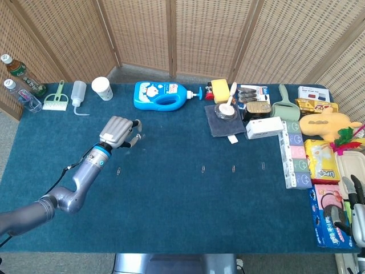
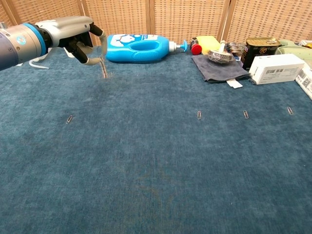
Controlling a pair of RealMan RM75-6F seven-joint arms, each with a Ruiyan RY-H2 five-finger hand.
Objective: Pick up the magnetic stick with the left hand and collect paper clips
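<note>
Here the left hand (image 2: 73, 34) grips a thin, seemingly metallic magnetic stick (image 2: 103, 67) over napped blue cloth (image 2: 156, 165)

A folding screen of woven rattan panels (image 1: 194, 34) in wooden frames stands behind the surface (image 1: 171, 200), which is covered in dark blue carpet-like cloth under even, soft light, grey floor (image 1: 8, 128) beside it.

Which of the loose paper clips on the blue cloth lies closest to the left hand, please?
The lone paper clip at the left, just below the left hand. The other three paper clips lie in a row far to the right.
</note>
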